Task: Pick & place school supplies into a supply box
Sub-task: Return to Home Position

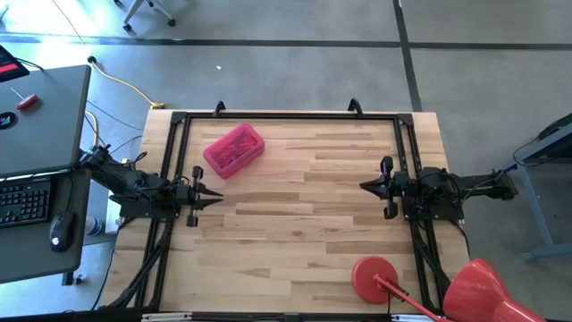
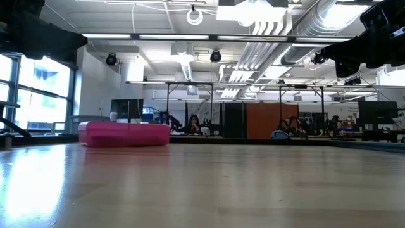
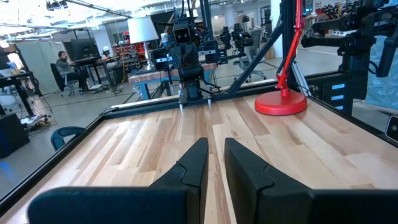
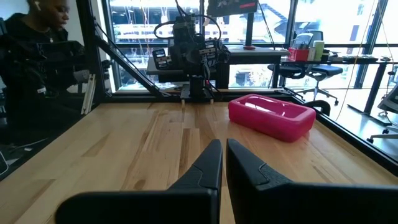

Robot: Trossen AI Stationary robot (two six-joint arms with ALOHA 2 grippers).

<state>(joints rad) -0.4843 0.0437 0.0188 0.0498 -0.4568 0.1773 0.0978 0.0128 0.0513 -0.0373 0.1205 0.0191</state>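
The pink supply box (image 1: 234, 149) rests flat on its bottom on the wooden table, far left; it also shows in the low view (image 2: 124, 134) and in the right wrist view (image 4: 271, 116). No school supplies show on the table, and I cannot make out what lies inside the box. My left gripper (image 1: 219, 196) hovers level at the table's left side, pointing right, with a narrow gap between its fingers (image 3: 216, 149) and nothing in it. My right gripper (image 1: 364, 186) hovers level at the right side, pointing left, shut and empty (image 4: 224, 149).
A red round disc with a handle (image 1: 374, 275) stands near the front right, with a big red object (image 1: 478, 291) beside it off the table's corner. Black frame rails (image 1: 286, 116) run along the table's edges. A person (image 4: 37, 62) stands beyond the table.
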